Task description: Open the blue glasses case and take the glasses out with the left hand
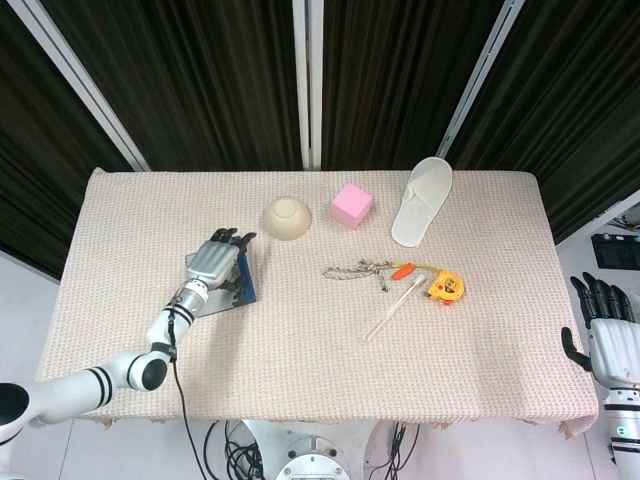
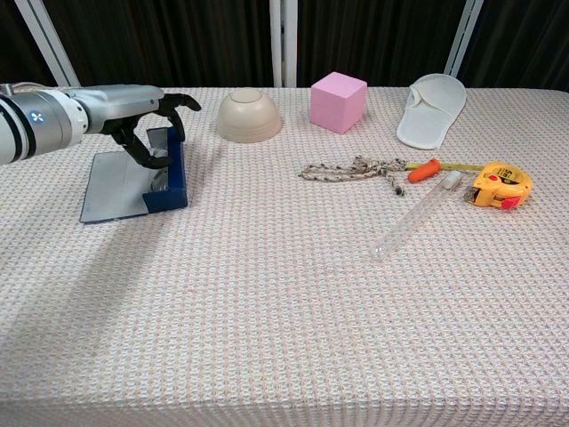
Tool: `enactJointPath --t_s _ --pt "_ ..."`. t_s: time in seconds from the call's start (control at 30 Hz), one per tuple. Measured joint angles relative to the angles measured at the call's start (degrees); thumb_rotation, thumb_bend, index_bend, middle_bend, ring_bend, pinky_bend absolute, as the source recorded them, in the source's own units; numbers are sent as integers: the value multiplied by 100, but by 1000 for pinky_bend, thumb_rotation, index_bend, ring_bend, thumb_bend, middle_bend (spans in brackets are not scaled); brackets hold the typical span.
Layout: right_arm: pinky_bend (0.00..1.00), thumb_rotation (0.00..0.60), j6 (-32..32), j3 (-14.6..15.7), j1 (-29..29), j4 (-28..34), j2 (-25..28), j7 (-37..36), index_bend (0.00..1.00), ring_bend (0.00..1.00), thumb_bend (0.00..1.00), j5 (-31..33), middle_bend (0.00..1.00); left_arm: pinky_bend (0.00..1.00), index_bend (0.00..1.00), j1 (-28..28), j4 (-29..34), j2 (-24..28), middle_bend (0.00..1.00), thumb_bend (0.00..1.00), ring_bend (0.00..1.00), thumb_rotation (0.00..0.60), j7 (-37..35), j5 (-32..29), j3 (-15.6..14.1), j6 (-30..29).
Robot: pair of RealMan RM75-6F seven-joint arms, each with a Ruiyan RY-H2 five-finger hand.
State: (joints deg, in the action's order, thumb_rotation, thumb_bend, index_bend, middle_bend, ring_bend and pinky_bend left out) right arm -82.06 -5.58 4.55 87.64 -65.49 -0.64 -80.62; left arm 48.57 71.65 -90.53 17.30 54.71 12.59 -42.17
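Woven tabletop (image 1: 300, 340): left hand (image 1: 213, 262) grips blue glasses case (image 2: 167, 169) (near left edge).

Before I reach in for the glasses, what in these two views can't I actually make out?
- Glasses: chest view shows only part of them; the left hand and the raised blue wall of the glasses case cover the rest.
- Left hand's contact with the case: head view shows only the back of the hand; unclear whether it grips.
- Right hand: head view only, at the frame's right edge, off the table; absent from chest view.
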Motion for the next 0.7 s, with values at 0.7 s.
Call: enactJointPath --t_s 0.7 --pt "3 600 -93 -16 10 53 -31 94 0 0 389 -78 0 11 43 820 960 1081 335 363 0 522 1742 -3180 -750 216"
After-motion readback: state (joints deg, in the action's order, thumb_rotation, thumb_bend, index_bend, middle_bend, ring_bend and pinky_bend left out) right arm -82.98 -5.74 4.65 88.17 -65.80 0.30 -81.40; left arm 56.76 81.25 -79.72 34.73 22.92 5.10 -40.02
